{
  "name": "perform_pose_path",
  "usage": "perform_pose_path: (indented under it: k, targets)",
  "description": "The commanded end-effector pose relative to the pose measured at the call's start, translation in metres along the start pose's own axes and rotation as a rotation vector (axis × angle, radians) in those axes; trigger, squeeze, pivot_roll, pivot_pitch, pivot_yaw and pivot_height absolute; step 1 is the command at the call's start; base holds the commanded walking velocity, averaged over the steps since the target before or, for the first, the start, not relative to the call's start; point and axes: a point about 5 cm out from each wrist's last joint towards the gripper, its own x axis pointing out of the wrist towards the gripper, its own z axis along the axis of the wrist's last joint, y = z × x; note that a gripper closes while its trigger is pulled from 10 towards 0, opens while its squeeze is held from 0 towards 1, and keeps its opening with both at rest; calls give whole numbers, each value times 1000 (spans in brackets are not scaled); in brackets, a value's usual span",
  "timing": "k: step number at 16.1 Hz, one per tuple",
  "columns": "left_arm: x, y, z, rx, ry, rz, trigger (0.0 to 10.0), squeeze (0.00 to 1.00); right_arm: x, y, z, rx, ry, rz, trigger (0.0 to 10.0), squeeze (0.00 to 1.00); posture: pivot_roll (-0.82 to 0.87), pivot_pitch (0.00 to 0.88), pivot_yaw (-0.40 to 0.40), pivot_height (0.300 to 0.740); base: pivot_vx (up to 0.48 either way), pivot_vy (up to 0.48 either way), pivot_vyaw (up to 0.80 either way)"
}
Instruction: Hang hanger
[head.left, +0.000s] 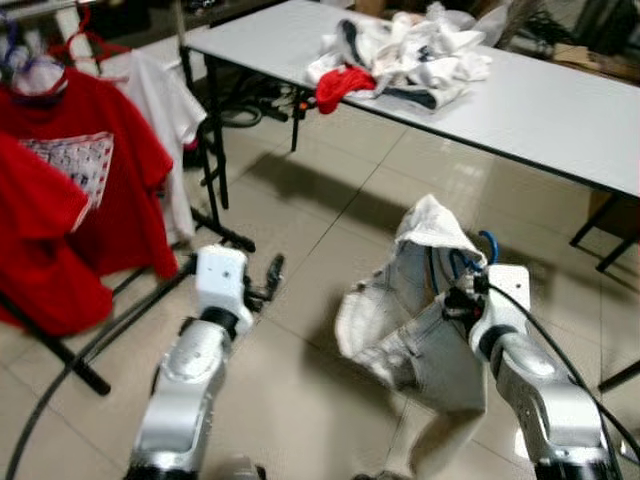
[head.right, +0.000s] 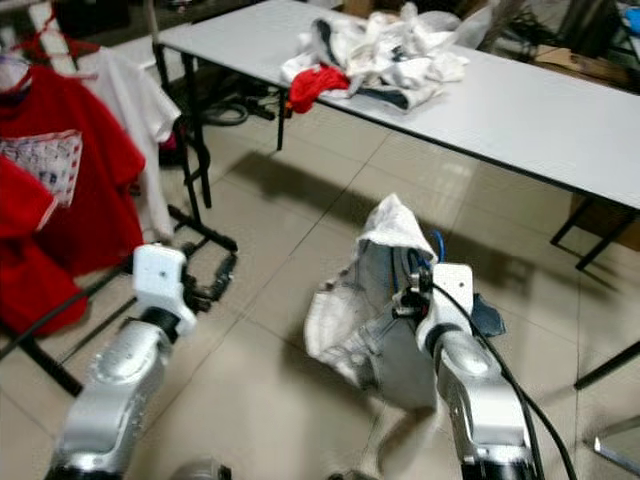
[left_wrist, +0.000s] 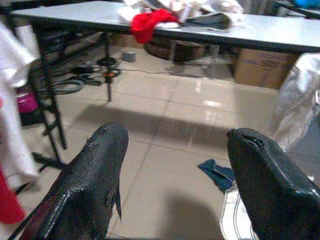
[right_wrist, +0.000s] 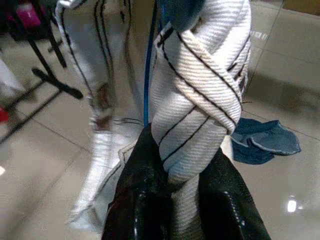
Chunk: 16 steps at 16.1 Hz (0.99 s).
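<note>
Right wrist view, right hand (right_wrist: 172, 180) clamps striped garment (right_wrist: 200, 90) w/ blue hanger (right_wrist: 148, 75)

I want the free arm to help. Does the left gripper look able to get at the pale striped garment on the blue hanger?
Probably yes. The left gripper is open and holds nothing, and bare floor separates it from the pale striped garment held by the right gripper.

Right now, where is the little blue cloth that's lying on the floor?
The small blue cloth lies on the tiled floor, just right of the right gripper holding the white striped garment, near the grey table.
</note>
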Motion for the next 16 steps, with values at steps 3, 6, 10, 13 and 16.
perform_pose_path:
  k: [3,6,10,13,16]
  targets:
    - [9,-3,7,2,-9,5,10000,0,-4,-4,20,11,-110,-27,10000,0,2,33,-37,740,361,0,0]
    - [12,0,9,9,-15,36,10000,0,0,-5,21,51,-102,-18,10000,0,18,36,-58,740,364,0,0]
    - [10,7,11,17,-15,51,10000,0,6,-4,22,59,-86,-20,10000,0,39,36,-63,740,369,0,0]
    - [12,11,13,16,-17,64,10000,0,10,-2,29,4,-117,-6,10000,0,44,34,-56,740,372,0,0]
    - [12,12,12,18,-12,64,10000,0,10,-1,28,-18,-116,-13,10000,0,48,42,-51,740,376,0,0]
